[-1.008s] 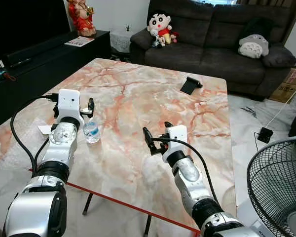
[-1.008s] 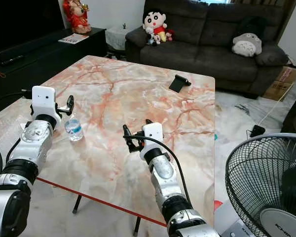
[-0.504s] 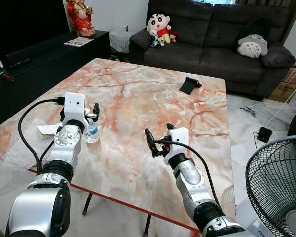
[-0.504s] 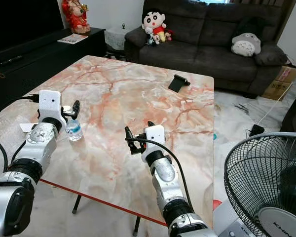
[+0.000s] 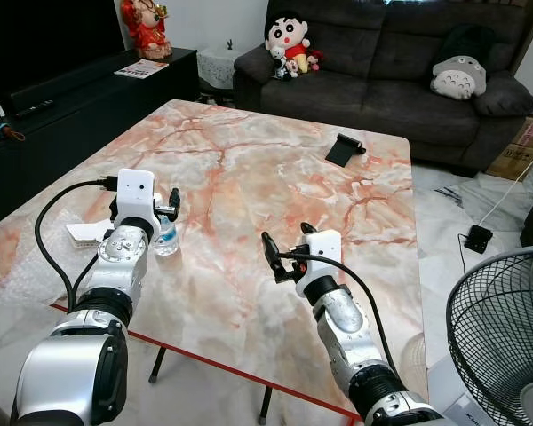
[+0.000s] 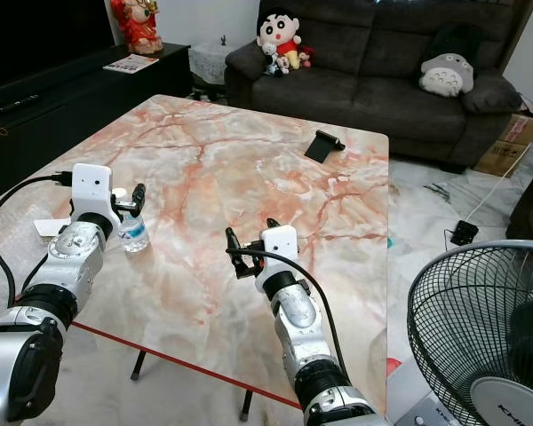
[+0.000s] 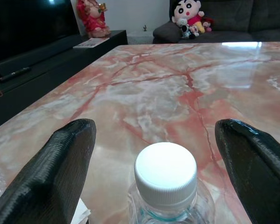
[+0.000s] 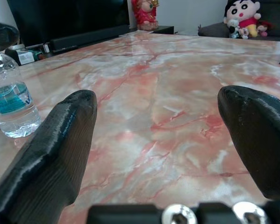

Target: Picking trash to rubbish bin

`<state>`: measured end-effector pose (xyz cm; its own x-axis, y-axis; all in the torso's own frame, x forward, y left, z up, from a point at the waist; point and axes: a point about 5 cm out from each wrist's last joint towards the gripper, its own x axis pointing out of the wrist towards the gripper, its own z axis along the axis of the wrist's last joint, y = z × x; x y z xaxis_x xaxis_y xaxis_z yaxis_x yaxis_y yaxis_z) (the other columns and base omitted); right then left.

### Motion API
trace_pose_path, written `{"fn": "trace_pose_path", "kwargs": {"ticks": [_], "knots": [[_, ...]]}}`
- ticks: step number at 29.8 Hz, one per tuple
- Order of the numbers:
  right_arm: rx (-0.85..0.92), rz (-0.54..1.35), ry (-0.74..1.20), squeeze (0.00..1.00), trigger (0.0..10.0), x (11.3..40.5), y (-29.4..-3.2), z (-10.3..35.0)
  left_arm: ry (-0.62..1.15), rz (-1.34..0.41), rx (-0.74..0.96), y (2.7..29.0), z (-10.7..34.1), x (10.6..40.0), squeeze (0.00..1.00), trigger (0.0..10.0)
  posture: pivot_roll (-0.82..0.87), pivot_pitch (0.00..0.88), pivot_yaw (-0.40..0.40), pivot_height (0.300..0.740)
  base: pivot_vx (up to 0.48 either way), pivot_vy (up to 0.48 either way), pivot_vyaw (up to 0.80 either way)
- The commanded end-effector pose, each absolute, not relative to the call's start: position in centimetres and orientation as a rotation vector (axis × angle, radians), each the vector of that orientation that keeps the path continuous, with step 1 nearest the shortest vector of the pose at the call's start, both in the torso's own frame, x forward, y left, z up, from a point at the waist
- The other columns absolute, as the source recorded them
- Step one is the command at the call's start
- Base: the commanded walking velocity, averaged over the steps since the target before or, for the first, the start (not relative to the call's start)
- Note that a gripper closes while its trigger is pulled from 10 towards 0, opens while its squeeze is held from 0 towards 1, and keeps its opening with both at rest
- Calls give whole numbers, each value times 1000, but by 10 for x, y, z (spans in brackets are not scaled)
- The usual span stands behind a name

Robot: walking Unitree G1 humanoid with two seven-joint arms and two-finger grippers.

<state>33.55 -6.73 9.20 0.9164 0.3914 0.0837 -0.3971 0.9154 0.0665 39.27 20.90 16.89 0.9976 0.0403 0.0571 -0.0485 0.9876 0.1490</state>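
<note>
Living room, marble-top desk (image 5: 275, 169) with grey sofa behind; bottle pickup staging.

Small water bottle (image 5: 165, 235) upright near the desk's left edge, white cap on, just beside a white card (image 5: 87, 232). Left tool (image 7: 158, 154) wide open, one finger either side of the cap, not touching, nothing held; likely lined up so closing clamps the neck or body. May need to drop lower first, since a grip on the cap alone could slip. Right tool (image 5: 285, 252) also spread open and empty, hovering low over bare marble mid-desk, well apart from the bottle; probably parked out of the way. Black phone stand (image 5: 344, 149) at far side, not involved. Rubbish bin location unknown. Floor fan (image 5: 502, 328) close on the right, a snag risk when turning.
</note>
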Motion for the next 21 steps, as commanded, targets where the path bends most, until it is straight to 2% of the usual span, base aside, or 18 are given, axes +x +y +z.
{"fn": "trace_pose_path", "kwargs": {"ticks": [1,2,3,4,8,9,10,21], "knots": [[70,412,-77,0,10000,336,-67,94,-58,53,129,208,174,395,0,4667,-20,18,-38,740,0,0,0],[70,413,-77,0,10000,336,-67,94,-58,53,129,208,174,395,0,4667,-20,18,-38,740,0,0,0],[69,413,-76,0,10000,336,-67,94,-58,53,128,208,174,395,0,3255,-20,17,-38,740,0,0,0],[69,413,-76,0,10000,336,-67,94,-58,53,128,208,174,395,0,3255,-20,17,-38,740,0,0,0],[69,412,-75,0,10000,336,-67,94,-58,51,124,208,174,396,0,1569,-21,17,-39,740,0,0,0],[69,412,-75,0,10000,336,-67,94,-58,51,124,208,174,396,0,1569,-21,17,-39,740,0,0,0],[68,413,-75,0,10000,336,-67,94,-59,50,123,208,174,396,0,0,-21,17,-39,740,0,0,0],[64,414,-71,0,10000,336,-66,94,-47,39,118,206,171,395,0,0,-19,17,-37,740,0,0,0]]}}
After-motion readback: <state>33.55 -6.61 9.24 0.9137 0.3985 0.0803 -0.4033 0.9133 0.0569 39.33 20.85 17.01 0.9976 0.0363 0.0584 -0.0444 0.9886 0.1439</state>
